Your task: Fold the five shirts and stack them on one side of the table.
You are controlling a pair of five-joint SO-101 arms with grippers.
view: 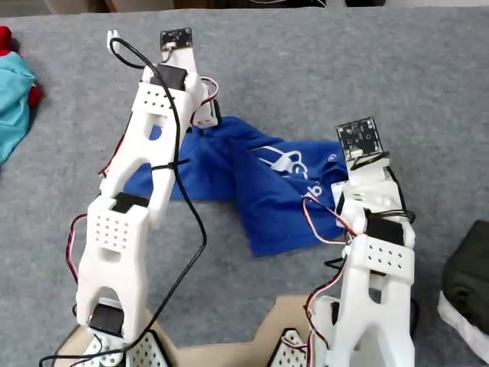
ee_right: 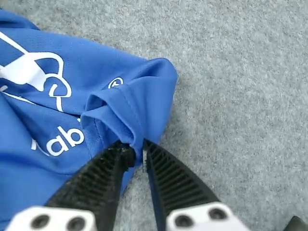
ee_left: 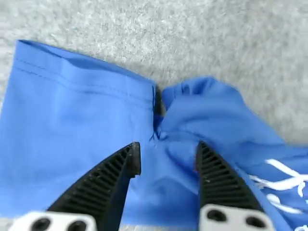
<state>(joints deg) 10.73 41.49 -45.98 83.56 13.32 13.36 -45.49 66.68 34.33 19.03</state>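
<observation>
In the high view, a blue shirt [view: 260, 183] lies crumpled and partly doubled over near the middle of the grey tabletop [view: 321, 69], its white print facing up. The left arm [view: 145, 153] stretches over the shirt's end toward the tabletop's far-left side, and the right arm [view: 374, 252] stands at the shirt's end toward the right edge. A teal cloth [view: 11, 99] with something red [view: 8, 38] beside it sits at the left edge near the far corner. A dark cloth [view: 470, 267] on top of a white one [view: 458, 317] lies at the right edge near the near corner. In the left wrist view, the left gripper [ee_left: 167, 151] is partly open above the blue fabric, right where a hemmed sleeve [ee_left: 82, 110] meets the bunched body of the shirt. Cloth shows between its black ribbed fingers [ee_left: 115, 173], and I cannot tell whether the tips touch it. In the right wrist view, the right gripper [ee_right: 136, 150] is almost pressed together and pinches a raised fold at the shirt's stitched border, with the white lettering [ee_right: 60, 139] just beside it and bare grey tabletop on the other side.
</observation>
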